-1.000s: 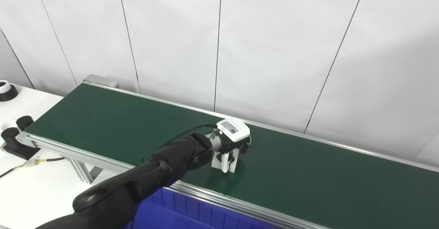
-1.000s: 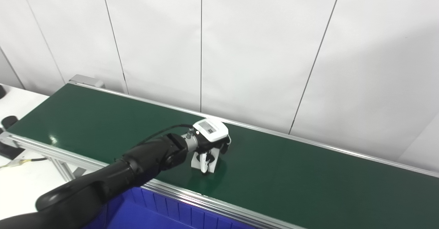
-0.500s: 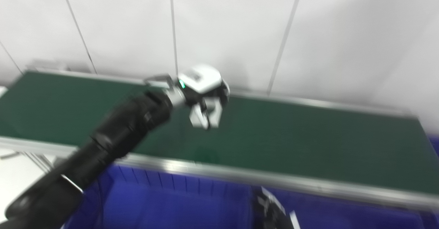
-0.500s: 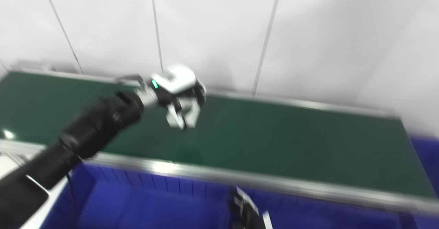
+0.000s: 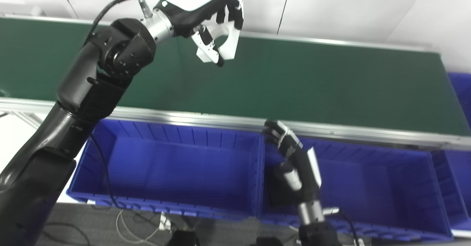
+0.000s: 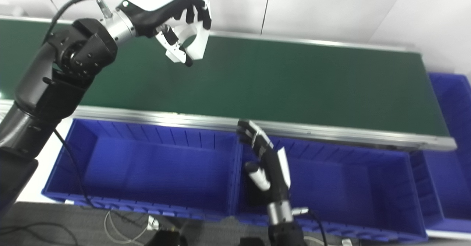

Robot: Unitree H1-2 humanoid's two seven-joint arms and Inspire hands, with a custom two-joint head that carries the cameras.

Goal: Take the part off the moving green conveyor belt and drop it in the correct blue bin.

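Green belt [image 5: 312, 80] runs across the upper half of the frame, edged by an aluminium rail, with pale wall panels [image 5: 331, 6] behind. At upper left the left hand [image 5: 206, 10] is raised above the belt, fingers curled around the white part [image 5: 224, 43]. Blue bins — one at lower left [image 5: 165, 165], one at lower right [image 5: 368, 187] — sit below the rail. At bottom centre the right hand [image 5: 294, 157] holds nothing, fingers extended.
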